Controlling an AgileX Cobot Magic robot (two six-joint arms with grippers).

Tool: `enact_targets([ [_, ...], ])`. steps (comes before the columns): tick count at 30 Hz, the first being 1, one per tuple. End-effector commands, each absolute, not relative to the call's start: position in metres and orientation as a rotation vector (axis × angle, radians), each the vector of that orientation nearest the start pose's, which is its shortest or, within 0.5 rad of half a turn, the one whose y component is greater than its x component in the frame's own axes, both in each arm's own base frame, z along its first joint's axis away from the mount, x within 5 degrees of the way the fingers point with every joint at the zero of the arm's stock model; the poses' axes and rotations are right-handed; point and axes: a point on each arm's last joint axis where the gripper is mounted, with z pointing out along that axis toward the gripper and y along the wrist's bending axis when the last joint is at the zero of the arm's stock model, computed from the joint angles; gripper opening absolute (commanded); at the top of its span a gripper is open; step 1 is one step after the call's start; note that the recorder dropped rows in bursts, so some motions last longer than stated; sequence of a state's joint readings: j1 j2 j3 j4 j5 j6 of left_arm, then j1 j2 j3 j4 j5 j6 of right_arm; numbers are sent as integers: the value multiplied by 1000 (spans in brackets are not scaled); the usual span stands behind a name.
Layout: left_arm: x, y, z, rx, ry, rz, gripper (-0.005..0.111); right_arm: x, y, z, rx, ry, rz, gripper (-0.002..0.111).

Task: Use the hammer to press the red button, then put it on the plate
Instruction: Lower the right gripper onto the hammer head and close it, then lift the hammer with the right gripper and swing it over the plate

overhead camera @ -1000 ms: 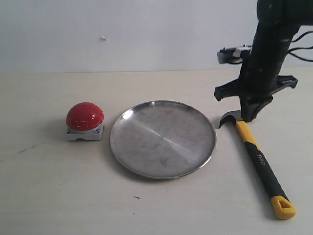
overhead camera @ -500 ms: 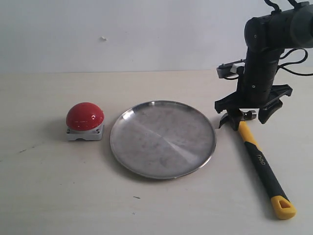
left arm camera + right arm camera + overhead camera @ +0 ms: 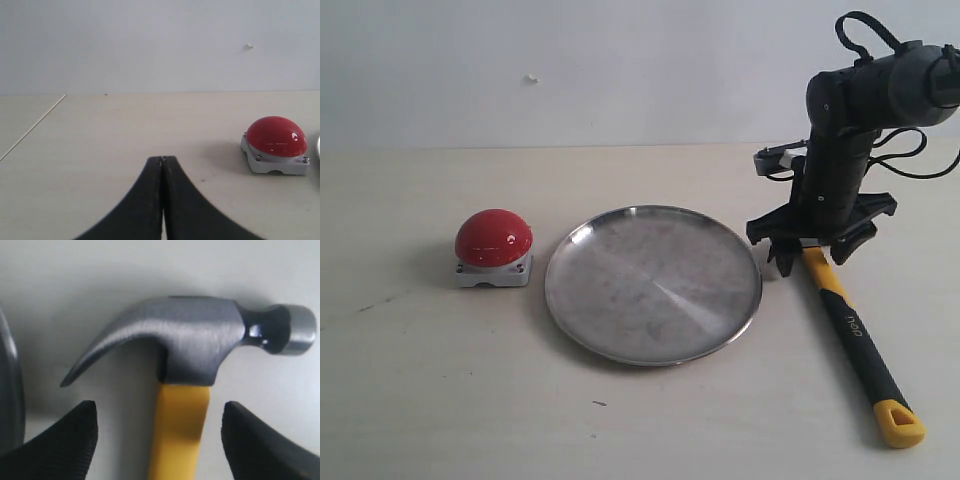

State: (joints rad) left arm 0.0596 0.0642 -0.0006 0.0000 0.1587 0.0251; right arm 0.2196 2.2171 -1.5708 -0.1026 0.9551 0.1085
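- One round silver metal plate (image 3: pixel 650 290) lies centrally on the pale table (image 3: pixel 420 380).
- One claw hammer (image 3: pixel 847 325), with a dark head and a yellow-and-black handle, lies right of it. Its head is beside the rim and its handle runs toward the near right.
- Right gripper (image 3: pixel 812 252), spread wide, straddles the handle just under the head, unclamped.
- One glossy red dome button (image 3: pixel 494 238) sits left of the plate.
- Left gripper (image 3: pixel 162 200), pinched together, holds nothing.

Brushed metal, glossy plastic, matt surfaces.
Shows dark brushed metal on hammer (image 3: pixel 190 340) head, shinier at striking face, smooth yellow-and-black handle; scuffed reflective silver metal on plate (image 3: pixel 653 285); glossy red dome on button (image 3: pixel 494 236), matt grey-white base; matt pale table (image 3: pixel 420 380).
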Motion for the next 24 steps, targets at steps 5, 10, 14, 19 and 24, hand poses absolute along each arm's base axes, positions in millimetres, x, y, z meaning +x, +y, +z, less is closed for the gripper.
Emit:
enact_targets([
  [5, 60, 4, 196, -32, 1695, 63, 0, 427, 90, 113, -231, 3020, -76, 67],
  [10, 60, 4, 196, -32, 1695, 63, 0, 426, 90, 105, -234, 3047, -83, 66],
  [14, 60, 4, 196, -32, 1695, 63, 0, 426, 89, 104, -234, 3059, -87, 61],
  [19, 60, 4, 196, -32, 1695, 63, 0, 425, 89, 104, -180, 3065, -87, 34],
  [24, 60, 4, 196, -32, 1695, 63, 0, 425, 89, 104, -163, 3062, -88, 0],
])
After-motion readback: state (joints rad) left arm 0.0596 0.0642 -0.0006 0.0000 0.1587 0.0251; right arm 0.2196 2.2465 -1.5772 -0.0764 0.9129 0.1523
